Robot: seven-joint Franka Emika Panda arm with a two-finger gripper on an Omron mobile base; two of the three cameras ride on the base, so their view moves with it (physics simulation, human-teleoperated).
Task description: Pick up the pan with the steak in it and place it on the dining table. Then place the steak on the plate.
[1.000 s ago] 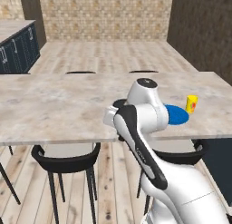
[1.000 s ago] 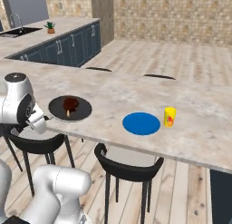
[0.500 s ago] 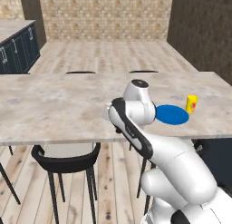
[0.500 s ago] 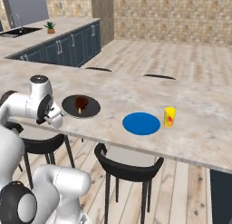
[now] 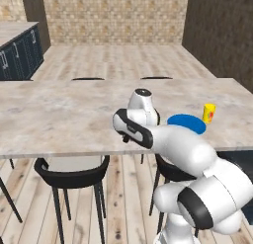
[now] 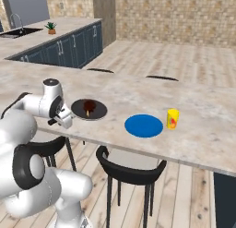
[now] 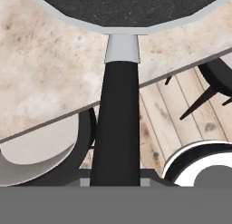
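Right base view shows you the pan [image 6: 89, 109] over the near part of the dining table [image 6: 193, 107], steak [image 6: 89, 105] inside, left of the blue plate [image 6: 144, 125]. Your gripper [image 6: 66, 117] is pinched on the pan's handle [image 7: 117, 123].

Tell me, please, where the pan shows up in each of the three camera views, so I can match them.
Left base view: I cannot make the pan out; the arm stands in front of that stretch of the dining table.
Right base view: the pan sits left of centre on the table, steak inside.
Hand view: its rim and handle run up the middle.
Shared landmark: the dining table's near edge.
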